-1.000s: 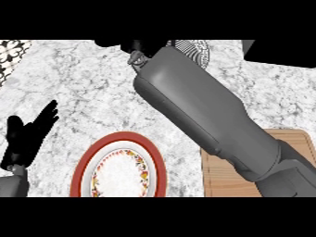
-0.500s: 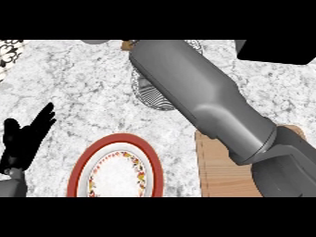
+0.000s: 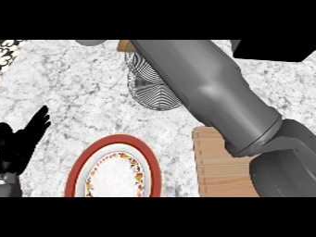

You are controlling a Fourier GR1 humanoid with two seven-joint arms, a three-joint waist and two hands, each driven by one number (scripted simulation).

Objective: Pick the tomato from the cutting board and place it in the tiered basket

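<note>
While the right forearm (image 3: 208, 92) stretches past the top edge, its hand and the tomato unseen, it covers part of one wire tiered basket (image 3: 150, 88); one cutting board (image 3: 218, 169) and one plate (image 3: 116, 169) line the bottom edge; the left hand (image 3: 16, 143) rests spread near the left edge, bare counter (image 3: 71, 88) beyond.

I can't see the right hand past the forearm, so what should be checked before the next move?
1. Right hand in view: not ok; only the right forearm shows, running off the top edge.
2. Tomato in view: cannot tell; it shows nowhere.
3. Tiered basket reachable: ok; its wire mesh shows beside the forearm.
4. Cutting board free of the tomato: cannot tell; the arm covers much of it.
5. Left hand out of the way: ok; open at the left, beside the plate.
</note>
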